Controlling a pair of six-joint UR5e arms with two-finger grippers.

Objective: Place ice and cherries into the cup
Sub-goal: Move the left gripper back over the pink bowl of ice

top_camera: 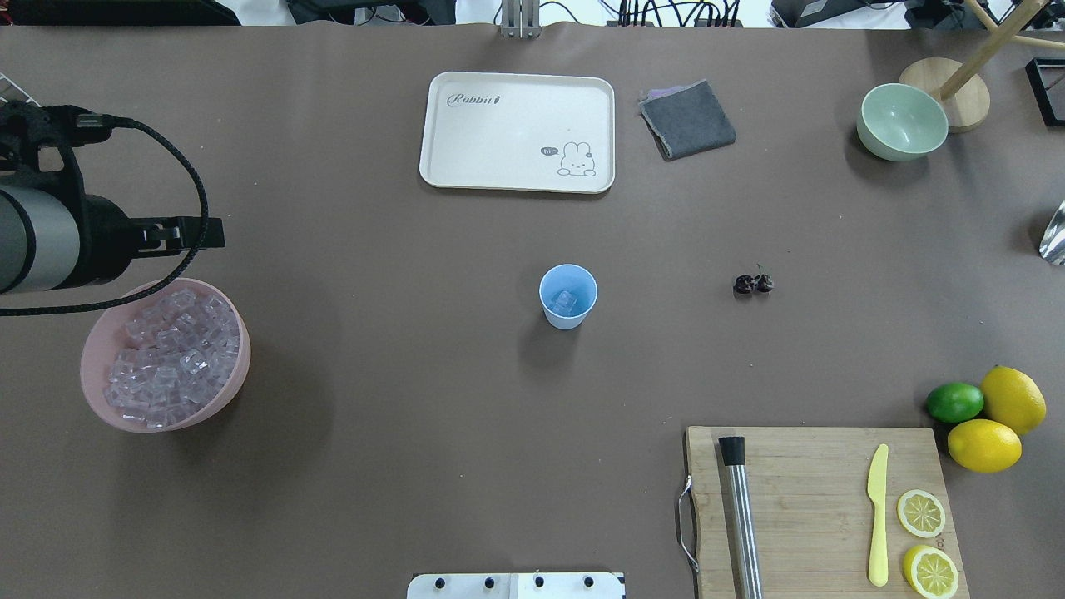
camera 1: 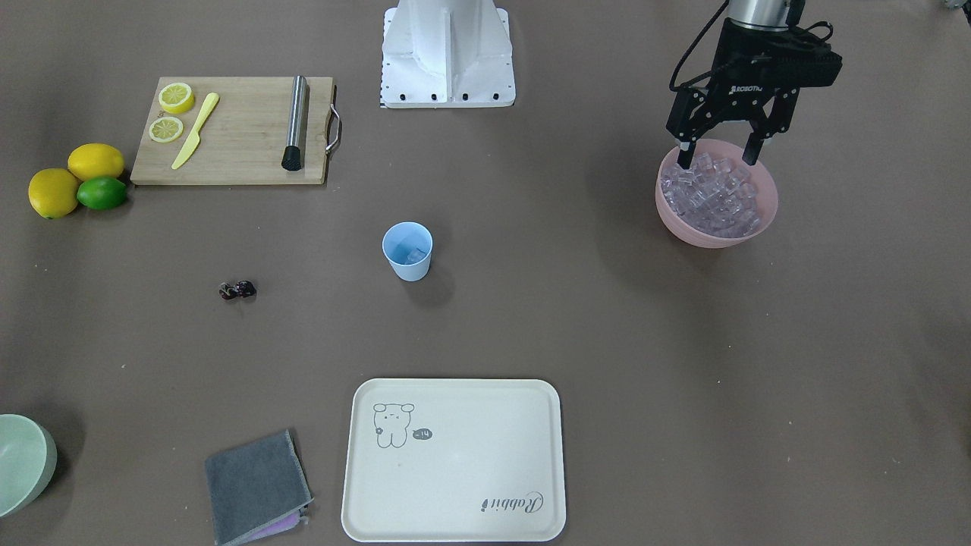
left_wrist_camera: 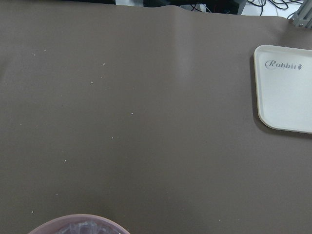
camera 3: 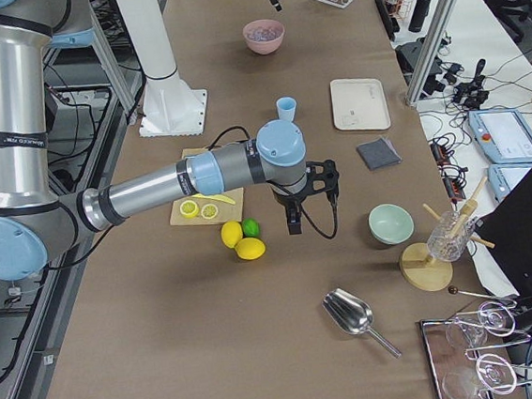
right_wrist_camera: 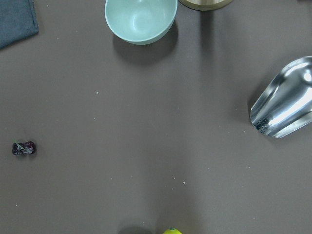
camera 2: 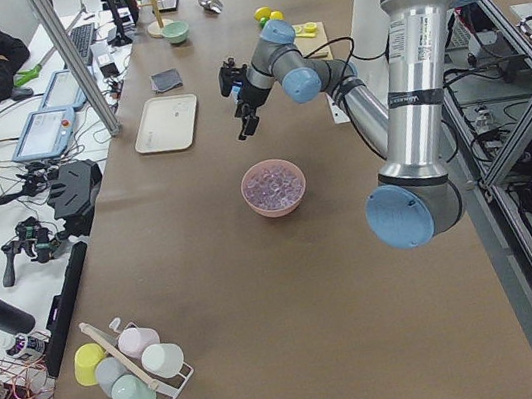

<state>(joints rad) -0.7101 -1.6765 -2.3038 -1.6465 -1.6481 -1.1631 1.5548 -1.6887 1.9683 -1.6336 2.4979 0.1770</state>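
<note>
Ice (camera 1: 713, 193): most of it is heaped in the pink bowl (camera 1: 717, 241), which stands well apart from the cup (camera 1: 406, 271), off on the robot's left side. At least one clear cube (top_camera: 566, 301) lies inside the cup.

The cup is upright on the brown table (camera 1: 576, 318), roughly mid-table, straight out from the robot's base.

Cherries (camera 1: 237, 290): a joined dark pair lying on the table, well apart from the cup on the robot's right side. Nothing touches them.

Left gripper (camera 1: 718, 161): it hangs above the pink bowl near the rim on the operators' side. The jaws are spread wide and nothing shows between them. In the left side view it is raised clear of the bowl.

Right gripper (camera 3: 293, 225): seen only in the right side view, far out past the cherries from the cup, above the table near the whole lemons (camera 1: 95, 161) and the lime (camera 1: 102, 192). It is spread wide.

Other items, placed from the cup:
- A cream tray (camera 1: 455, 485) lies on the operators' side, with a folded grey cloth (camera 1: 254, 485) just beside it.
- A wooden cutting board (camera 1: 243, 144) lies toward the robot and to its right. It carries two lemon slices (camera 1: 175, 97), a yellow knife (camera 1: 195, 131) and a metal rod (camera 1: 295, 121).
- A pale green bowl (camera 1: 23, 462) sits at the far right corner on the operators' side.
</note>
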